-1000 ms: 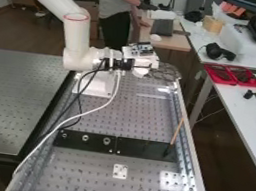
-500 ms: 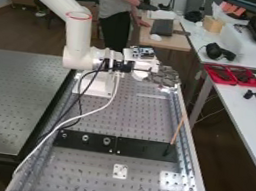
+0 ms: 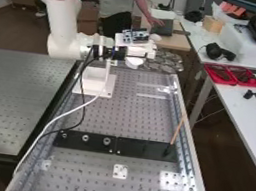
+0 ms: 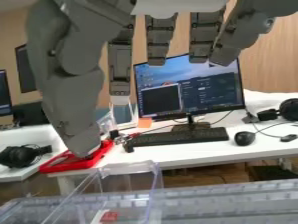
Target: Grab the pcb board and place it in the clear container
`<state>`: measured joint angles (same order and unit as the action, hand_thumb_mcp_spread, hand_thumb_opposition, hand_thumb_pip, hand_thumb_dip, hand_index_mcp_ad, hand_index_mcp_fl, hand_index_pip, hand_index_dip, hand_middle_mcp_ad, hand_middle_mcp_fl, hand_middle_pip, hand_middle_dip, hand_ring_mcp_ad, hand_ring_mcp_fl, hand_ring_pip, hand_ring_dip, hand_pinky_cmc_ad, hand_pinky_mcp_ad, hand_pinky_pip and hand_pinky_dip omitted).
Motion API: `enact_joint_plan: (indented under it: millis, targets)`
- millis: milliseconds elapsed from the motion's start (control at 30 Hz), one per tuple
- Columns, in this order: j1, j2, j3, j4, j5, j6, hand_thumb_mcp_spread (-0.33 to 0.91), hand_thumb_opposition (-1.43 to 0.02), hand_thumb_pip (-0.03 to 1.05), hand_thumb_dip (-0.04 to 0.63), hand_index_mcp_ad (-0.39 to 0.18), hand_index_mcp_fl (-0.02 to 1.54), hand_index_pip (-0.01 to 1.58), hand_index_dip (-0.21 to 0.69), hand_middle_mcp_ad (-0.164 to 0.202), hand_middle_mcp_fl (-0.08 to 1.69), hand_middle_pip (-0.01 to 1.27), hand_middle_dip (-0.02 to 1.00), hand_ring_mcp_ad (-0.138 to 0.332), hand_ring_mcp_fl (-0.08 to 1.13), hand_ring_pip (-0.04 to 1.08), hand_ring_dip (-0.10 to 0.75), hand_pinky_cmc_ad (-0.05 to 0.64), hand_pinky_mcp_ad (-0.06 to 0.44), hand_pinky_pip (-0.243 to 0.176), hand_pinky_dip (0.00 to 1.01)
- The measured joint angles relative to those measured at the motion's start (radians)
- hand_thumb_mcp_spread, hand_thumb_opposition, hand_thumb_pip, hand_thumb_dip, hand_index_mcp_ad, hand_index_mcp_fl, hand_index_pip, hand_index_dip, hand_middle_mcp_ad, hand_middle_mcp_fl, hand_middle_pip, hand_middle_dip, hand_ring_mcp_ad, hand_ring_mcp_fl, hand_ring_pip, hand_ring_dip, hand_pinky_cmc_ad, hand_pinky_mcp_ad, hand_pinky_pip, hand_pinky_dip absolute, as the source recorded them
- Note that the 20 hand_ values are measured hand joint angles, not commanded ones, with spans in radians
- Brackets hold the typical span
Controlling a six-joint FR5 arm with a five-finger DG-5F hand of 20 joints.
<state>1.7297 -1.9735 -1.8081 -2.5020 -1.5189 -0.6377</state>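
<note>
My hand (image 3: 164, 62) is over the far end of the perforated bench in the high view, held up above its surface. In the wrist view the hand (image 4: 70, 75) has straight fingers and an extended thumb, with nothing between them. Below the thumb stands the clear container (image 4: 126, 184), upright walls showing. Through its transparent side a small white and red piece (image 4: 108, 216) is visible; whether this is the pcb board, and whether it lies inside or behind the wall, I cannot tell.
A black plate (image 3: 147, 149) with a thin orange-tipped stick (image 3: 177, 132) crosses the bench. Red trays (image 3: 231, 75) sit on the right-hand white table. Cables (image 3: 69, 111) hang from the arm. A monitor (image 4: 189, 87) and keyboard (image 4: 178, 137) stand beyond the bench.
The arm has shifted left in the high view, and the hand has risen away from the far end of the bench. The cables have swung left with the arm.
</note>
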Motion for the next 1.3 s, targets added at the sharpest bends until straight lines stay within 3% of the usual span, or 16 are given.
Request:
enact_joint_plan:
  millis: [133,267,300,500,600,667,933,1133,1300]
  targets:
    - [-0.042,0.08,-0.027,-0.059,0.007,0.014,0.48,-0.77,0.41,0.232,-0.152,0.1,0.49,0.168,0.019,0.0,0.13,0.16,0.185,0.01,0.09,0.021,0.304,0.152,-0.075,0.19]
    - [-0.082,0.156,-0.051,-0.117,0.02,0.029,0.47,-0.77,0.41,0.218,-0.138,0.16,0.28,0.218,0.019,0.0,0.14,0.16,0.182,0.0,0.09,0.021,0.304,0.147,-0.075,0.21]
    - [-0.095,0.181,-0.057,-0.136,0.026,0.032,0.47,-0.76,0.35,0.215,-0.138,0.19,0.24,0.222,0.019,0.0,0.14,0.16,0.185,0.0,0.09,0.021,0.304,0.147,-0.075,0.22]
    - [-0.14,0.289,-0.078,-0.216,0.061,0.038,0.47,-0.76,0.34,0.215,-0.136,0.2,0.15,0.293,0.019,0.0,0.14,0.16,0.19,0.0,0.09,0.021,0.307,0.168,-0.075,0.23]
    - [-0.165,0.356,-0.083,-0.289,0.082,0.034,0.47,-0.76,0.34,0.215,-0.136,0.2,0.13,0.304,0.019,0.0,0.13,0.16,0.194,0.0,0.09,0.021,0.305,0.162,-0.075,0.23]
    - [-0.173,0.374,-0.082,-0.328,0.087,0.028,0.47,-0.76,0.33,0.215,-0.136,0.22,0.13,0.328,0.021,0.01,0.14,0.16,0.195,0.0,0.09,0.021,0.309,0.185,-0.075,0.23]
    - [-0.179,0.4,-0.046,-0.408,0.073,0.022,0.47,-0.76,0.34,0.206,-0.136,0.23,0.1,0.354,0.021,0.01,0.14,0.16,0.197,0.0,0.09,0.024,0.309,0.197,-0.075,0.23]
    - [-0.174,0.426,-0.024,-0.448,0.076,-0.013,0.45,-0.76,0.33,0.19,-0.136,0.22,0.09,0.354,0.021,0.01,0.14,0.16,0.197,0.0,0.09,0.021,0.309,0.201,-0.075,0.27]
    - [-0.171,0.433,-0.02,-0.469,0.078,-0.022,0.45,-0.75,0.32,0.188,-0.103,0.23,0.09,0.356,0.021,0.01,0.14,0.16,0.197,0.0,0.09,0.021,0.307,0.197,-0.075,0.28]
